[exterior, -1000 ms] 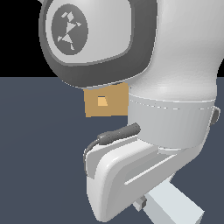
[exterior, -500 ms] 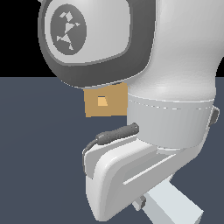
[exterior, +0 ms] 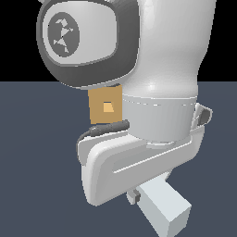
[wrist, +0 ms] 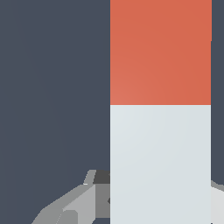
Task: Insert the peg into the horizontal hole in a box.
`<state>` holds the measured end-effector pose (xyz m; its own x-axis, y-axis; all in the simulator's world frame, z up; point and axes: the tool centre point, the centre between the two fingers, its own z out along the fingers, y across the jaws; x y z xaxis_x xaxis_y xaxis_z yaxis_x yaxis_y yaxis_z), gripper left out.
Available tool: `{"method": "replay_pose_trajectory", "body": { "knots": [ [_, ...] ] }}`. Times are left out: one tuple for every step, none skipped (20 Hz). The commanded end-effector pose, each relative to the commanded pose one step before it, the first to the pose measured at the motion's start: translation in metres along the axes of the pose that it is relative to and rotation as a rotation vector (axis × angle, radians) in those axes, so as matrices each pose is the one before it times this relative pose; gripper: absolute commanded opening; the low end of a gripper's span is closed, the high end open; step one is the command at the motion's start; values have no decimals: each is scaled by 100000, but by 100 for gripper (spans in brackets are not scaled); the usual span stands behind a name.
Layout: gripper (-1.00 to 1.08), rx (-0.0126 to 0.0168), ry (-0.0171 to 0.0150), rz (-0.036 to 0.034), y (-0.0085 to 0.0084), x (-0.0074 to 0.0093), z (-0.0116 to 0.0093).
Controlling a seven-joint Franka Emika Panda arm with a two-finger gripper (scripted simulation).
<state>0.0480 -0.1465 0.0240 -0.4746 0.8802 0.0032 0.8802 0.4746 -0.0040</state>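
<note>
The peg [wrist: 160, 131] fills the wrist view, red-orange at one end and pale grey-white along the rest. My gripper [wrist: 160, 205] is shut on its white part, with a grey finger [wrist: 81, 203] showing beside it. In the exterior view only the peg's white end [exterior: 165, 210] sticks out below the white hand [exterior: 134, 169], above the floor. The tan box [exterior: 104, 107] stands farther back, half hidden by the arm. Its small square hole [exterior: 108, 108] faces the camera. The peg's red end is hidden in the exterior view.
The arm's big white link [exterior: 162, 69] and grey joint cap [exterior: 83, 39] block much of the exterior view. A dark blue-grey floor [exterior: 37, 162] spreads around the box.
The hand and the peg in it have risen a little in the exterior view. The box has stayed where it was.
</note>
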Motion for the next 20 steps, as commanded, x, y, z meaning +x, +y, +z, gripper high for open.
{"method": "replay_pose_trajectory", "body": {
  "knots": [
    [-100,-355,-252,1923,64,1148,-504],
    [-100,-2,-1,975,-42,578,-132],
    [-100,-3,-1,1051,-44,624,-143],
    [-100,-3,-1,1124,-45,668,-153],
    [-100,-3,-1,1197,-47,710,-163],
    [-100,-3,-1,1266,-48,752,-172],
    [-100,-4,-1,1332,-49,792,-181],
    [-100,-4,-1,1397,-49,830,-190],
    [-100,-4,-1,1458,-49,868,-199],
    [-100,-4,-1,1489,-48,886,-203],
    [-100,-4,-1,1482,-45,883,-203],
    [-100,-4,0,1471,-42,878,-202],
    [-100,-4,0,1459,-39,872,-200],
    [-100,-4,0,1443,-36,863,-198],
    [-100,-3,0,1423,-33,852,-196],
    [-100,-3,0,1400,-29,840,-193],
    [-100,-3,-1,1376,-24,827,-191],
    [-100,-3,-1,1349,-19,812,-188],
    [-100,-2,-1,1307,-15,789,-182],
    [-100,-2,-1,1243,-13,752,-174]
  ]
}}
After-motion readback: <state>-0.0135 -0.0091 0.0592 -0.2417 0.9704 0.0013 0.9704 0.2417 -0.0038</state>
